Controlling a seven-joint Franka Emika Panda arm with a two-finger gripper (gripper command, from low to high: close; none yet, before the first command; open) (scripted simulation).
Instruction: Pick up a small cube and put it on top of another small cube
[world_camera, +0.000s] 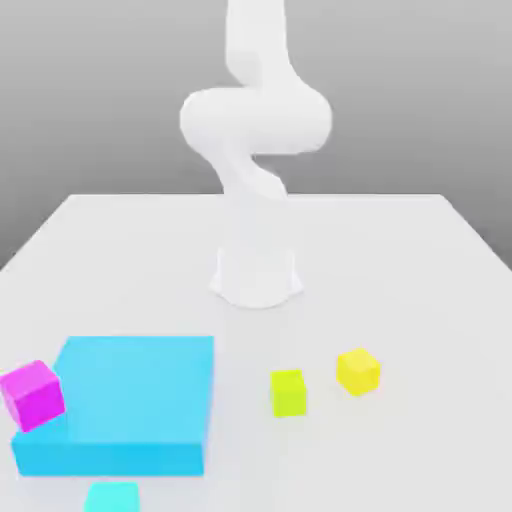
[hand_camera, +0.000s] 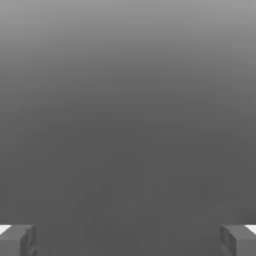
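Yellow cube (world_camera: 358, 370), lime cube (world_camera: 288, 392), near, apart

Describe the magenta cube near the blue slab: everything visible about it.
The magenta cube is a small, plain, matte block in one solid colour, with no markings. It sits tilted rather than square, at the exterior view's left. It overlaps the left corner of the large flat blue slab and seems to lean on that edge; whether it also touches the white table cannot be told. Nothing grips it.
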